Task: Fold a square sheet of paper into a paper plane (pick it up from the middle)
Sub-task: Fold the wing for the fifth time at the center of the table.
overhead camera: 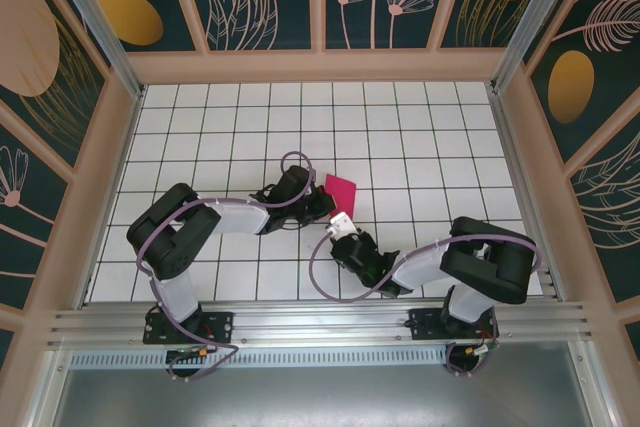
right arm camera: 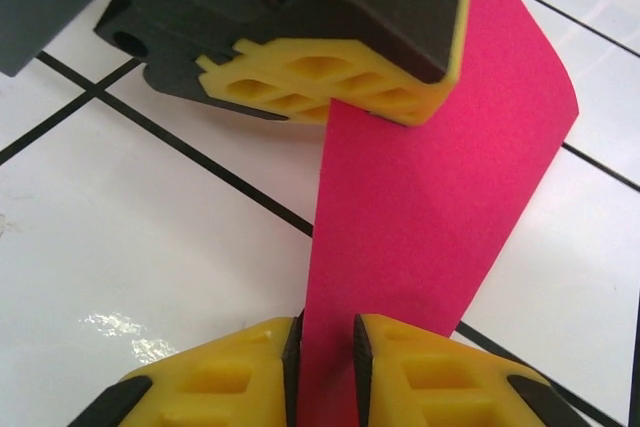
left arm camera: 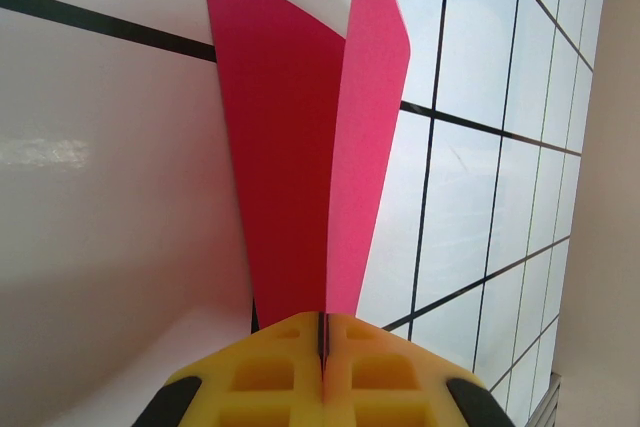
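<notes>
From above: near the middle of the white-tiled counter (overhead camera: 420,127), left tool (overhead camera: 318,203) at 9 o'clock of the square sheet of paper (overhead camera: 341,190), right tool (overhead camera: 346,231) at 6 o'clock of it, both just beside. Apparently held up off the tiles rather than laid flat, probably to give access to both faces for creasing. Too small here to read either grip. From the left wrist: yellow pads pressed flush together with no gap, pinching the sheet's near edge. Rising toward 12 o'clock as two flaps, a darker one at 11 and a brighter one at 1, meeting along a centre crease that runs straight into the pinch. Likely gripped right on the fold to keep the halves aligned. From the right wrist: at 12 o'clock, the left tool clamped on the far part of the paper; at 6 o'clock, the right tool's own pads either side of the sheet, with a narrow slot between and magenta passing through. Not squeezing, merely straddling. Seemingly placed to sharpen the crease against the anchored far end. Judging by the single fold, still far from a finished dart.
</notes>
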Tool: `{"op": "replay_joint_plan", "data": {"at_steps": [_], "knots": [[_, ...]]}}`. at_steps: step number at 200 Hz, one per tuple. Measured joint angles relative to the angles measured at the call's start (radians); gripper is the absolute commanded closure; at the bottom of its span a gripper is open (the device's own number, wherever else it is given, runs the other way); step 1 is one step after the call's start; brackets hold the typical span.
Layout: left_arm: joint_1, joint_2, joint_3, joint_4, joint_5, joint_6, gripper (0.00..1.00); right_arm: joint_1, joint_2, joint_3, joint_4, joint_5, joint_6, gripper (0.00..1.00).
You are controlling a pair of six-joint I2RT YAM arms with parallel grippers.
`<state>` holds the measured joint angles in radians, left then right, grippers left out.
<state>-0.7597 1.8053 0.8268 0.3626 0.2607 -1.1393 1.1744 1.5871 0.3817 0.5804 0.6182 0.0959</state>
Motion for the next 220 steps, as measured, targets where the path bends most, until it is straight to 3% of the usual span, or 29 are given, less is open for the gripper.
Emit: {"op": "replay_joint_plan", "data": {"at_steps": [47, 87, 111, 138, 162, 172, 197, 220], "knots": [[0.000, 0.000, 0.000, 0.000, 0.000, 0.000, 1.00, 0.002, 0.028, 0.016, 0.000, 0.036, -0.028, 0.84], [0.000, 0.000, 0.000, 0.000, -0.003, 0.000, 0.99, 0.002, 0.039, 0.024, 0.000, 0.054, -0.036, 1.00], [0.000, 0.000, 0.000, -0.002, -0.012, 0.000, 0.95, 0.004, 0.039, 0.025, -0.001, 0.060, -0.037, 1.00], [0.000, -0.005, 0.000, -0.018, -0.027, 0.002, 0.83, 0.003, 0.039, 0.026, -0.004, 0.062, -0.027, 1.00], [0.000, -0.031, -0.001, -0.045, -0.054, 0.006, 0.66, -0.008, 0.032, 0.024, -0.003, 0.026, -0.003, 1.00], [0.002, -0.056, -0.008, -0.053, -0.066, 0.010, 0.56, -0.024, 0.012, 0.015, 0.000, -0.014, 0.017, 1.00], [0.011, -0.148, -0.036, -0.068, -0.106, 0.014, 0.44, -0.086, -0.064, -0.020, 0.011, -0.141, 0.066, 1.00], [0.019, -0.232, -0.051, -0.081, -0.152, 0.024, 0.40, -0.155, -0.115, -0.043, 0.025, -0.275, 0.120, 1.00]]}}
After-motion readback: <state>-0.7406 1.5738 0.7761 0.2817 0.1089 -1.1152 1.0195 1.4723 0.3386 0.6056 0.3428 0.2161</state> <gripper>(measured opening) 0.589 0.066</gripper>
